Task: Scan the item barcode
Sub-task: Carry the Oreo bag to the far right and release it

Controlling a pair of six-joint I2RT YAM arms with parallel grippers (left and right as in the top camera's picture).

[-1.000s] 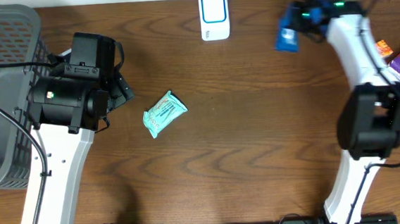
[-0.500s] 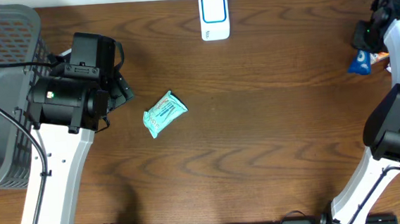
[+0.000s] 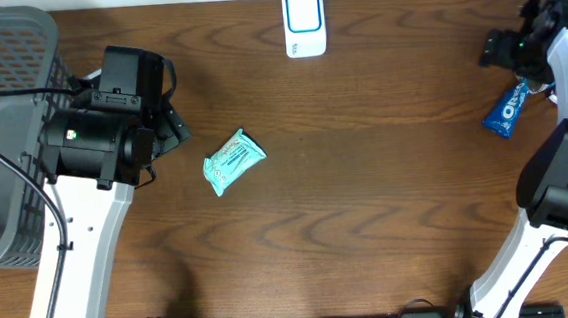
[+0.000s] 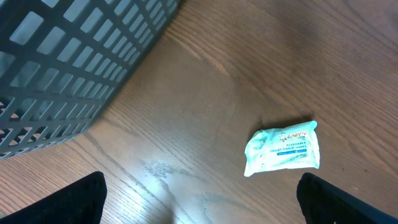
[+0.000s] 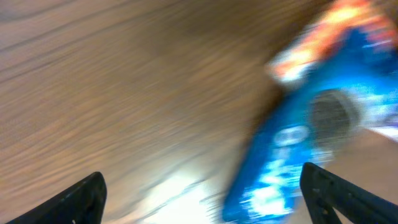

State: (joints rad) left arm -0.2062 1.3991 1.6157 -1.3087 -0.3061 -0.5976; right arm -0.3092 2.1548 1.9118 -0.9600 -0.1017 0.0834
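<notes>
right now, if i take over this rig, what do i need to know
Left gripper: open, empty, hovering near the mint-green plastic wipes packet, which lies mid-table.
Right gripper: open, empty; the blue plastic cookie packet lies free on the brown wooden table near the right edge.
White barcode scanner with blue square: top centre, nothing in front of it.
Done: blue packet is set aside; whether it was scanned cannot be told.
Left: pick up the mint-green packet and show its barcode to the scanner.
</notes>
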